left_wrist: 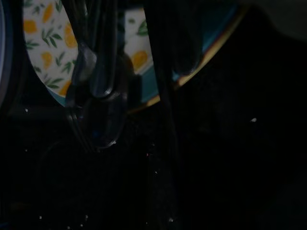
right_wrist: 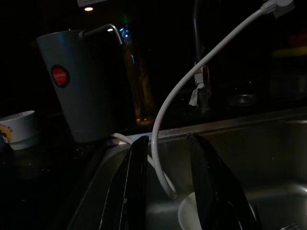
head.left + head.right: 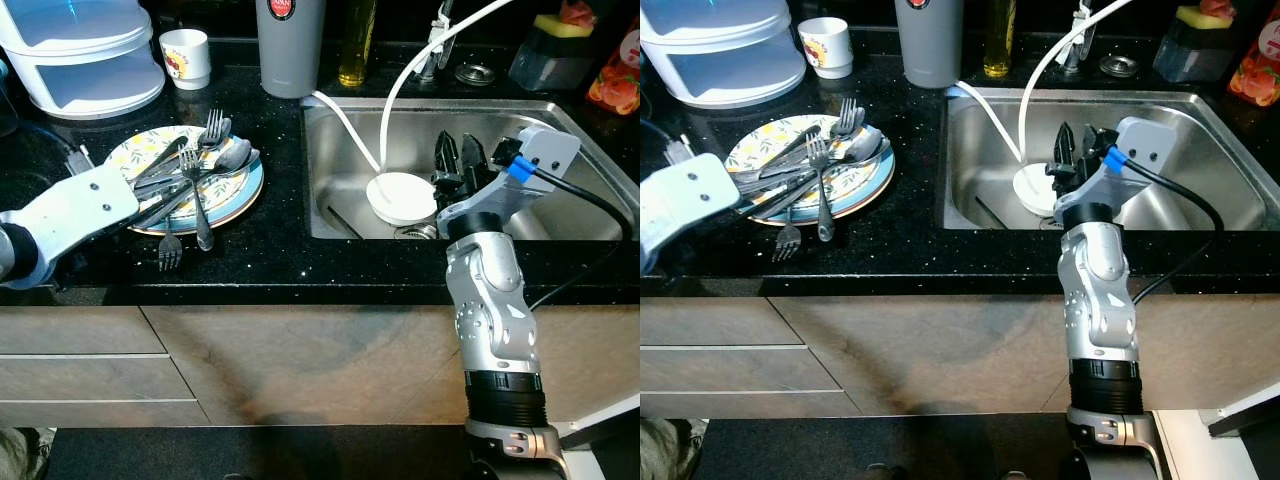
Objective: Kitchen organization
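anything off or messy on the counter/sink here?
Yes. Forks and spoons lie in a loose heap across the patterned plate, and one fork has ended up hanging over the plate's rim. A white hose trails into the sink onto a white dish.

Silver arms; black fingers (image 2: 136,191); blue connector

You have a black, speckled counter (image 3: 280,250) and a silver steel sink (image 3: 540,215). The plate (image 3: 232,205) near the counter's front edge is white with yellow fruit, green leaves and a blue rim. The hose (image 3: 400,80) is white, the tall cup (image 3: 290,50) grey with a red badge.
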### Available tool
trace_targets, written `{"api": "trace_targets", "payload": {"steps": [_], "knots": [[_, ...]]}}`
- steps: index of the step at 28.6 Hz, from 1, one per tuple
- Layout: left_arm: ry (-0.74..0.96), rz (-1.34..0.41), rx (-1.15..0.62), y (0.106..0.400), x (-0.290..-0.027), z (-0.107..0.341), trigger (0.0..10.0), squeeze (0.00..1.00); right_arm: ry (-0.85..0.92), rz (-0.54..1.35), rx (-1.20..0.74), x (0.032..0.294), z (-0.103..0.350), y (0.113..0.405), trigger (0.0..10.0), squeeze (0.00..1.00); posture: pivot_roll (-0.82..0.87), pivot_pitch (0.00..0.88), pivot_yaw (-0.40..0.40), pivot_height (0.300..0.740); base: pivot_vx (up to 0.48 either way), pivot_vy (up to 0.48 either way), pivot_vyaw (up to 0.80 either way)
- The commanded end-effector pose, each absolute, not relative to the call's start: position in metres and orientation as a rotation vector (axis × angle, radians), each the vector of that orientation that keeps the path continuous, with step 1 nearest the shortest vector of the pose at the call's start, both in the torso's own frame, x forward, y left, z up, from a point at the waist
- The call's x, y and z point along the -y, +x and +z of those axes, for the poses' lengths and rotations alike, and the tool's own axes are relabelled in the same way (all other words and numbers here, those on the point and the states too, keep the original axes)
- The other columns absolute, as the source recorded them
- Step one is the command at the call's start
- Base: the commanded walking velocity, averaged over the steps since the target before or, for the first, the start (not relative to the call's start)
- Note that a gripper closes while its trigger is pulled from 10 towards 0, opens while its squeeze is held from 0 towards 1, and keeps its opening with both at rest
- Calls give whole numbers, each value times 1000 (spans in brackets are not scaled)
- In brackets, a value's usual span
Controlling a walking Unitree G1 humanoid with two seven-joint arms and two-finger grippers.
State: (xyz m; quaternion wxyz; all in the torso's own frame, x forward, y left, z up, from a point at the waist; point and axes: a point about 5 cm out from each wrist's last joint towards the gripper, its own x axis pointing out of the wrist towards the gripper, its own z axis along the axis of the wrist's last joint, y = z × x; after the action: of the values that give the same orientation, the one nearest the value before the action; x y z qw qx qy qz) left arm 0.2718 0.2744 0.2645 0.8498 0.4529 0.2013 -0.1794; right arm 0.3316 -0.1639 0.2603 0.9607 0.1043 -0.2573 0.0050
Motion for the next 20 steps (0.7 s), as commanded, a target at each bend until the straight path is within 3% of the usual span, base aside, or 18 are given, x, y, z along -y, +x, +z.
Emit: {"api": "trace_targets", "payload": {"steps": [1,12,13,14,20], "knots": [[929,-365,-411,277,-270,257,0,0,207,8,529,168,263,330,10000,0,190,127,-32,740,0,0,0],[883,-364,-239,275,-257,302,0,0,205,16,540,166,267,333,10000,0,188,113,-31,740,0,0,0],[893,-357,-218,274,-257,309,2000,0,206,17,541,166,267,333,10000,0,195,107,-28,740,0,0,0],[906,-337,-196,273,-257,316,10000,0,207,18,541,166,267,333,10000,0,198,101,-24,740,0,0,0],[894,-217,-124,282,-263,330,10000,0,211,22,540,164,266,334,10000,0,187,93,-28,740,0,0,0]]}}
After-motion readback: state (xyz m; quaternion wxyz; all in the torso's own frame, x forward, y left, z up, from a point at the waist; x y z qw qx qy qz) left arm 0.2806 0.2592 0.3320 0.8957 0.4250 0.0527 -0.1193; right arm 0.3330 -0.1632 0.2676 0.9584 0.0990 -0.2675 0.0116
